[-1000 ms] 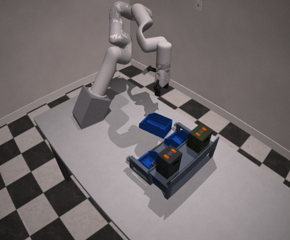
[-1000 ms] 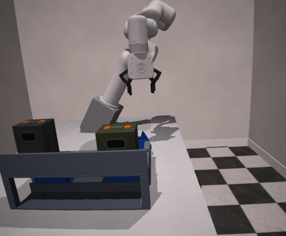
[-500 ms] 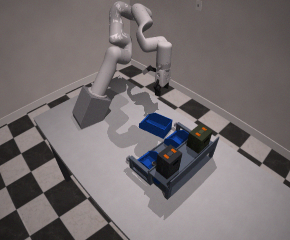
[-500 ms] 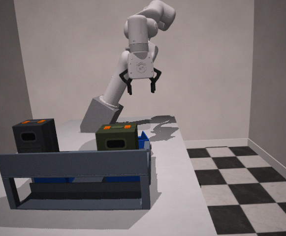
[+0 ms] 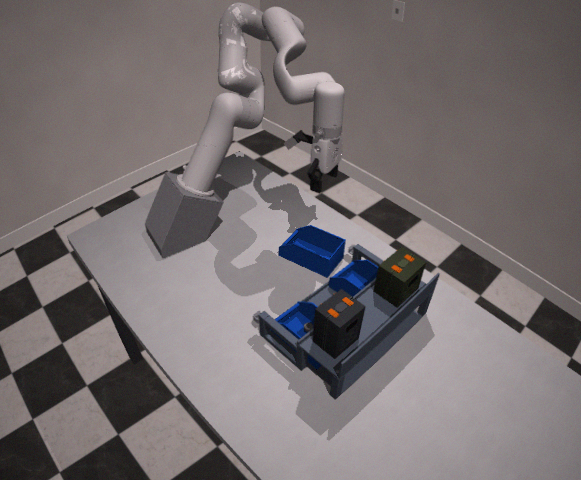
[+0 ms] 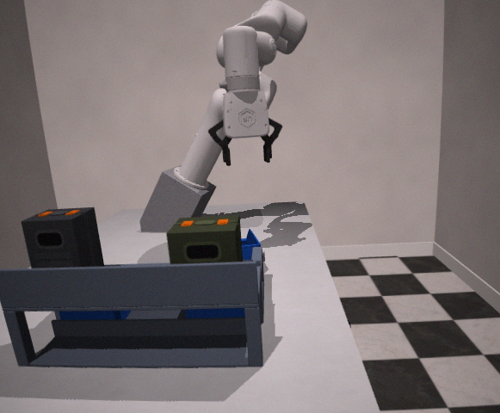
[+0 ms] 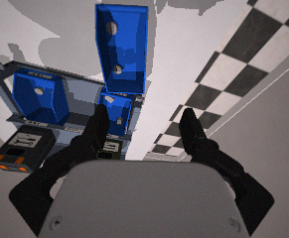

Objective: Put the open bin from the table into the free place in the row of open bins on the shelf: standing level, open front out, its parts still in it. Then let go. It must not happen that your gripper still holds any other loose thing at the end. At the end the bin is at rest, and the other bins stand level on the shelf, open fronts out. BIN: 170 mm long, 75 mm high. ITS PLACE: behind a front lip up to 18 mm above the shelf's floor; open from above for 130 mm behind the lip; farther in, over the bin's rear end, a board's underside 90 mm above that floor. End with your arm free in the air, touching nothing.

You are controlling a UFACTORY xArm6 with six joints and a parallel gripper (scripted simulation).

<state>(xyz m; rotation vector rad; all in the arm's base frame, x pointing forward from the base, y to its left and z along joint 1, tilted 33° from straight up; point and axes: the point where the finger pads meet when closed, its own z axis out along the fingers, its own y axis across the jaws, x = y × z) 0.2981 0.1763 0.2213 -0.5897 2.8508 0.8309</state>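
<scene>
A blue open bin (image 5: 312,249) stands on the table in front of the grey shelf (image 5: 349,320); the wrist view shows it (image 7: 122,49) with two small grey parts inside. Two blue bins sit in the shelf's row (image 5: 353,275) (image 5: 294,318), with a free place (image 5: 326,298) between them. My gripper (image 5: 323,178) hangs high in the air near the table's far edge, well above and beyond the loose bin. It is open and empty, as the exterior view shows (image 6: 245,156). The wrist view shows both fingers spread (image 7: 146,130).
A black box (image 5: 338,322) and a green box (image 5: 400,275), both with orange tabs, stand on the shelf's upper board. The arm's base (image 5: 181,214) stands at the table's far left corner. The table edge runs close on the gripper's side, with checkered floor beyond.
</scene>
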